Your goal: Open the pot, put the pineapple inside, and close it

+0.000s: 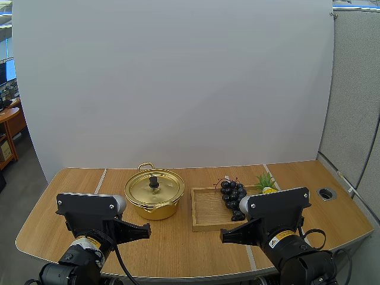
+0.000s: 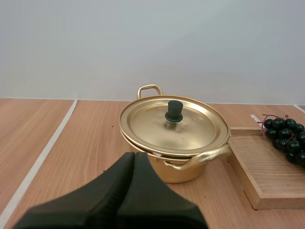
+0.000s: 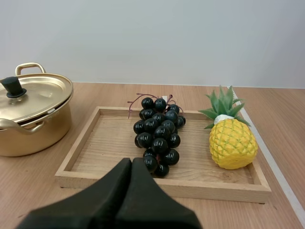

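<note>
A gold pot (image 1: 154, 202) (image 2: 178, 167) (image 3: 28, 129) stands on the table, its lid (image 1: 154, 187) (image 2: 174, 125) with a black knob resting on it. To its right a wooden tray (image 1: 208, 209) (image 3: 105, 143) holds a dark bunch of grapes (image 1: 233, 197) (image 3: 158, 135) and a small yellow pineapple (image 1: 266, 185) (image 3: 231, 142) with green leaves. My left gripper (image 1: 146, 228) (image 2: 134, 157) is shut, low in front of the pot. My right gripper (image 1: 224, 236) (image 3: 131, 163) is shut, just in front of the tray's near edge, facing the grapes.
The table has a round cable hole (image 1: 326, 193) at the right and pale seams (image 2: 43, 152) running front to back. A white backdrop stands behind the table. Bare wood lies left of the pot.
</note>
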